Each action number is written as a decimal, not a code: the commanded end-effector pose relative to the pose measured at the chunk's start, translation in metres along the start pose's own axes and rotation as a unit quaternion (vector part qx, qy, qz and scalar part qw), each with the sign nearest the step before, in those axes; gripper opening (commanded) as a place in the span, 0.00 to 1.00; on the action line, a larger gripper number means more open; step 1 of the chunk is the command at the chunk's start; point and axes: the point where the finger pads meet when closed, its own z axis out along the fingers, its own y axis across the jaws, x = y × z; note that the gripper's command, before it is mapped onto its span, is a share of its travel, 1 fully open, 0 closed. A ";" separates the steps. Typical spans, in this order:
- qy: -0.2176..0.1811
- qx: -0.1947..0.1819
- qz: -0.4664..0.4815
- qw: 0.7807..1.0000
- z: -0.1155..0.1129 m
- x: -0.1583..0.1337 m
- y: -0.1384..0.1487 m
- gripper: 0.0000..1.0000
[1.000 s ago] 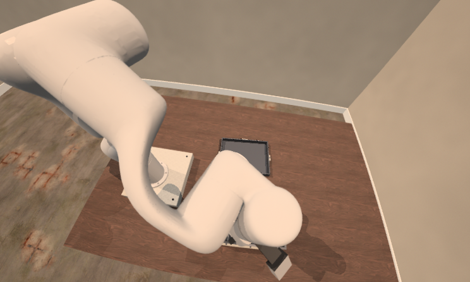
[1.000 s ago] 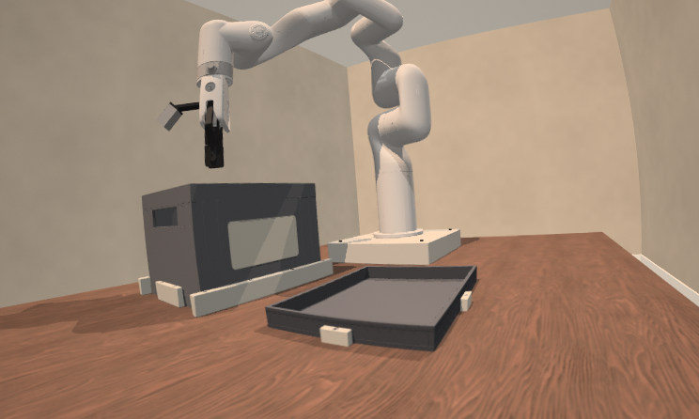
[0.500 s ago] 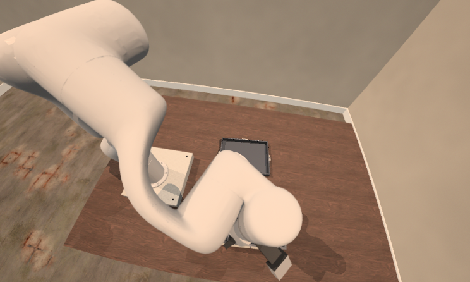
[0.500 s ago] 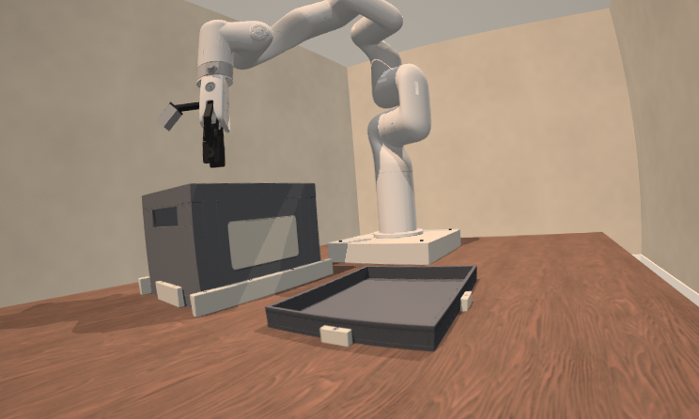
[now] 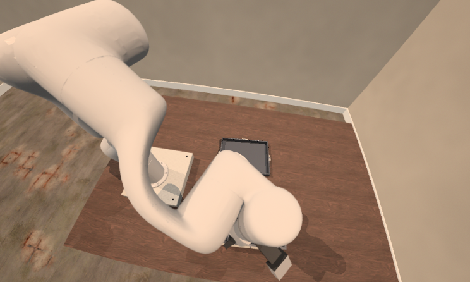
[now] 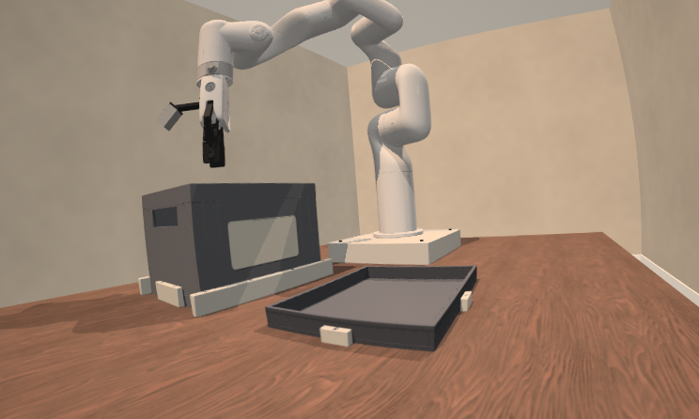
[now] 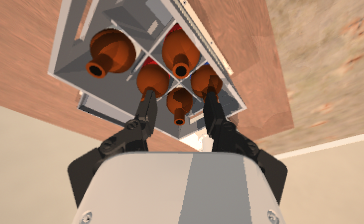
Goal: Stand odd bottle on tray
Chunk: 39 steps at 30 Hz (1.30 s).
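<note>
My gripper (image 7: 180, 100) is open and empty, pointing straight down above the dark grey crate (image 6: 229, 235). It also shows in the exterior view (image 6: 214, 150), a short way over the crate's top. In the wrist view several brown bottles stand in the crate's cells: a large one at the left (image 7: 108, 52), one at the upper right (image 7: 180, 50), one behind my left finger (image 7: 152, 80), one behind my right finger (image 7: 206, 82), and one between the fingertips but well below them (image 7: 179, 104). The dark tray (image 6: 378, 302) lies empty on the table to the crate's right.
Cream blocks (image 6: 258, 287) hold the crate and tray in place. The arm's base (image 6: 394, 247) stands behind the tray. In the top view the arm (image 5: 208, 203) hides the crate; only the tray (image 5: 249, 153) shows.
</note>
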 end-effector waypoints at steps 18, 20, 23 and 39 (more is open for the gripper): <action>0.002 0.001 0.000 1.000 0.003 0.001 0.000 0.65; 0.002 0.001 0.000 1.000 0.005 0.001 0.000 0.65; 0.002 0.001 0.000 1.000 0.008 0.002 0.000 0.65; 0.002 0.001 0.000 1.000 0.026 0.003 0.000 0.65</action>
